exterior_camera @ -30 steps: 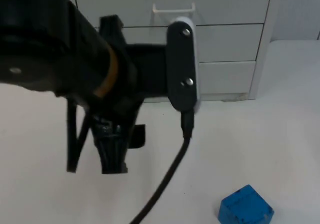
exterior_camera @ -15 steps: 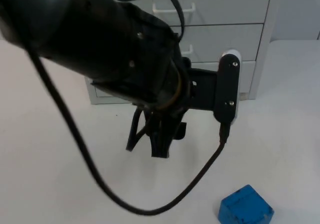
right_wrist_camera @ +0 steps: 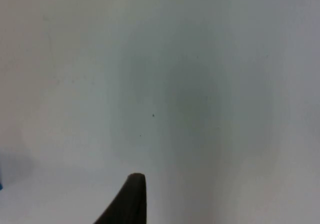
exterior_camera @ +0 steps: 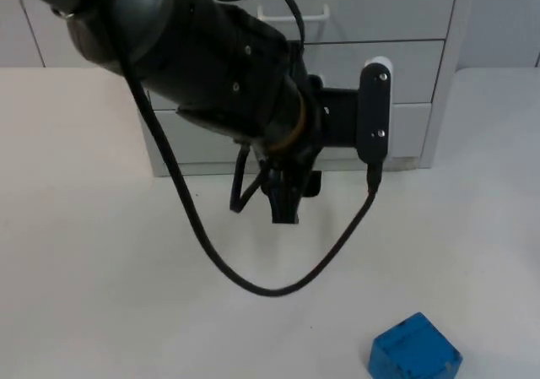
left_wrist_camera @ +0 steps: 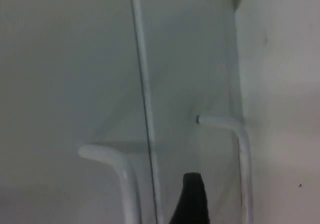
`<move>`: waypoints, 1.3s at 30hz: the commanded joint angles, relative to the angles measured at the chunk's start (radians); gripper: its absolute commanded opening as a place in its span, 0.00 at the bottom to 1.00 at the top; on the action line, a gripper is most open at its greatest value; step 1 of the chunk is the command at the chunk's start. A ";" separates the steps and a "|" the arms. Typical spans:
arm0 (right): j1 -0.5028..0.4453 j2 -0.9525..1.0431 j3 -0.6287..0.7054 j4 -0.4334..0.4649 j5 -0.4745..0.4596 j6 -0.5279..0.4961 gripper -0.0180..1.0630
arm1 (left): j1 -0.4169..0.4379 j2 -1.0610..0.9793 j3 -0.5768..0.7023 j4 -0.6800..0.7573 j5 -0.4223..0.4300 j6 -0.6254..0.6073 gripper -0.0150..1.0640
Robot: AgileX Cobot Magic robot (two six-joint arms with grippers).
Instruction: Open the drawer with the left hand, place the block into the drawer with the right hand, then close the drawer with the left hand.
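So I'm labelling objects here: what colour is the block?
Blue; the block shows best in the top view, lying on the white table.

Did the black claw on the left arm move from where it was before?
Yes. The left gripper has gone right and up the top view, toward the white drawer cabinet. The blue block stayed put.

Lab-like robot bench, bare white table (exterior_camera: 101, 295), small white drawer unit (exterior_camera: 396, 67) (closed drawers)
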 commanded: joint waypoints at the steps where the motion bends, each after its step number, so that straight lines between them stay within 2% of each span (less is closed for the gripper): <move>1: -0.003 0.000 -0.005 -0.005 -0.004 0.001 0.99 | 0.015 0.018 -0.012 0.021 -0.016 -0.014 0.62; 5: -0.003 0.000 -0.005 -0.004 -0.006 0.001 0.99 | 0.015 0.034 -0.017 0.029 -0.019 -0.014 0.62; 10: -0.003 0.000 -0.005 -0.004 -0.010 0.001 0.99 | 0.015 0.058 -0.020 0.026 -0.069 -0.016 0.62; 16: -0.003 0.000 -0.005 0.000 -0.010 0.001 0.99 | 0.026 0.089 -0.038 0.046 -0.058 -0.016 0.56; 20: -0.003 0.000 -0.005 0.000 -0.010 0.001 0.99 | 0.037 0.114 -0.075 0.051 -0.032 -0.020 0.56; 29: -0.003 0.000 -0.005 0.000 -0.010 0.001 0.99 | 0.061 0.153 -0.098 0.065 -0.062 -0.041 0.56; 33: -0.003 0.000 -0.005 0.000 -0.010 0.001 0.99 | 0.064 0.172 -0.098 0.069 -0.031 -0.041 0.53; 34: -0.003 0.000 -0.005 0.000 -0.010 0.001 0.99 | 0.064 0.174 -0.098 0.058 -0.021 -0.041 0.48; 36: -0.003 0.000 -0.005 0.000 -0.012 0.001 0.99 | 0.064 0.174 -0.098 0.046 -0.015 -0.041 0.29; 37: -0.003 0.000 -0.005 0.000 -0.014 0.001 0.99 | 0.061 0.172 -0.098 0.044 -0.013 -0.041 0.16; 38: -0.003 0.000 -0.005 0.000 -0.014 0.001 0.99 | 0.061 0.172 -0.098 0.044 -0.013 -0.041 0.16; 39: -0.003 0.000 -0.005 0.000 -0.014 0.001 0.99 | 0.059 0.172 -0.098 0.036 -0.011 -0.041 0.02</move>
